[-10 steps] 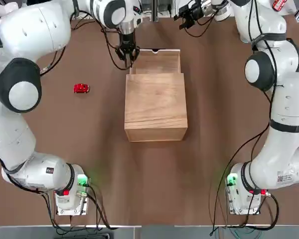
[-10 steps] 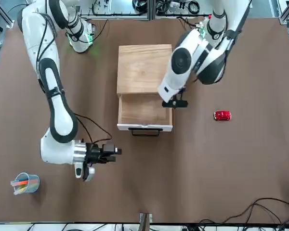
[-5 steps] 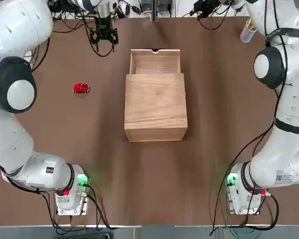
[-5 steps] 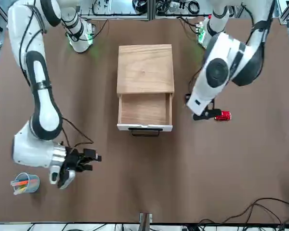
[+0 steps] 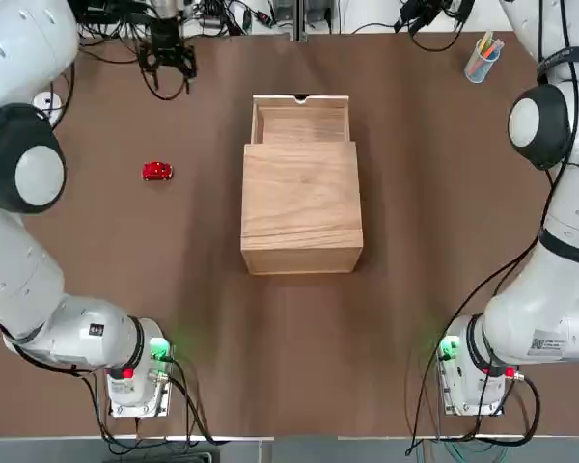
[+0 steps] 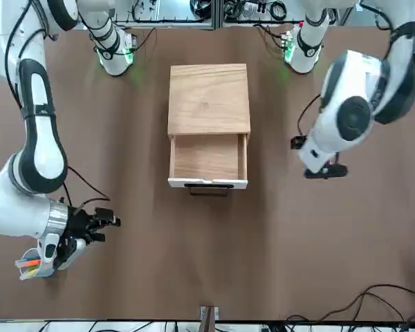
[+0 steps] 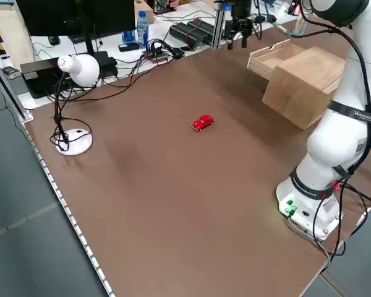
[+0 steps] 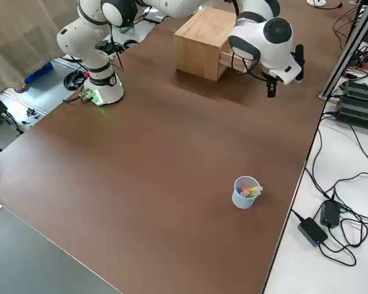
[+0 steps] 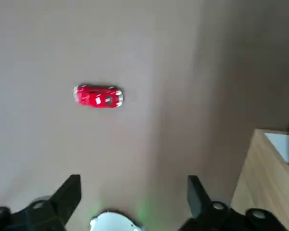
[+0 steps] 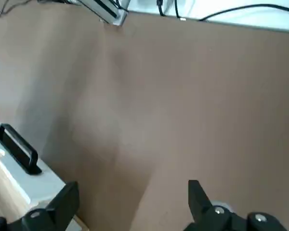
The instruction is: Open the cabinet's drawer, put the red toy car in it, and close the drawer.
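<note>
Left of centre on desk [image 5: 125, 289]: red toy car [image 5: 156, 172], untouched | upper centre: drawer [image 5: 300, 121] pulled out of cabinet [image 5: 301, 207] | left fingers [image 9: 70, 195] spread above car | right fingers [image 10: 67, 199] spread, idle | advice: lower straight, pinch car's sides.

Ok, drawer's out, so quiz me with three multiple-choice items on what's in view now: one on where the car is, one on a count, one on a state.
1. Where is the red toy car?
A. in the drawer
B. on the table, on the left arm's side of the cabinet
C. on top of the cabinet

2. How many toy cars are in view?
A. one
B. two
C. three

3. What state is the drawer in?
A. shut
B. pulled out and empty
C. pulled out with the car inside

Answers:
1 B: the top view shows it on the bare table, apart from the cabinet.
2 A: only one red car shows in any view.
3 B: its bare wooden floor shows in the top and front views.
</note>
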### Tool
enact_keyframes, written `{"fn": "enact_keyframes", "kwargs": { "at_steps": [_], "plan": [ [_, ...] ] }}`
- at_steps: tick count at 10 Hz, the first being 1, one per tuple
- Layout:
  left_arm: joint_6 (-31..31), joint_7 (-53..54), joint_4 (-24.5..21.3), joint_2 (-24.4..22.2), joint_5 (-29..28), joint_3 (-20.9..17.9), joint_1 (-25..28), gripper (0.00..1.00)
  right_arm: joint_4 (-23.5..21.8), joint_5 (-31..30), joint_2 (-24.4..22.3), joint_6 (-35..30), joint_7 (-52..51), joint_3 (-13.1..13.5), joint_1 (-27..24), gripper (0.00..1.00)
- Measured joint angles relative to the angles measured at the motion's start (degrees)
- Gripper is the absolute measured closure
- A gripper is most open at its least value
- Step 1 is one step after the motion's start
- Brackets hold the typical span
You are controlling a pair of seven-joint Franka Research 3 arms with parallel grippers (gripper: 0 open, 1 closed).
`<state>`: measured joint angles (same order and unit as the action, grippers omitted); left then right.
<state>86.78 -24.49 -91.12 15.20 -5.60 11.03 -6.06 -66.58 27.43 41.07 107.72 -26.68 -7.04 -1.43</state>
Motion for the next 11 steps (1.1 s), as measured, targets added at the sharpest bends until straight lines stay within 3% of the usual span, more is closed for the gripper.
{"fn": "enact_keyframes", "kwargs": {
  "at_steps": [3, 6, 7, 9, 11],
  "plan": [
    [1.07, -13.97, 0.39, -0.03, 0.88, -5.43, 0.33, 0.00, -0.08, -3.32, -0.30, -0.62, 5.68, 0.56, -0.88, 0.00],
    [8.92, -28.24, -3.74, -0.61, 2.73, -8.86, 0.09, 0.00, 0.78, -12.73, -0.67, -0.21, 13.59, 1.37, -1.01, 0.00],
    [14.12, -31.32, -8.06, -2.29, 3.37, -10.59, 0.09, 0.00, 1.37, -13.28, -2.13, -0.35, 14.00, 1.80, -1.67, 0.00],
    [26.90, -35.44, -21.11, -8.21, 4.76, -14.09, 0.14, 0.00, 1.39, -13.53, -5.18, -2.84, 14.34, 2.24, -3.92, 0.00],
    [36.19, -38.61, -31.84, -12.87, 6.96, -17.19, 0.19, 0.00, 1.22, -15.62, -5.48, -3.49, 17.67, 3.44, -4.16, 0.00]
  ]
}}
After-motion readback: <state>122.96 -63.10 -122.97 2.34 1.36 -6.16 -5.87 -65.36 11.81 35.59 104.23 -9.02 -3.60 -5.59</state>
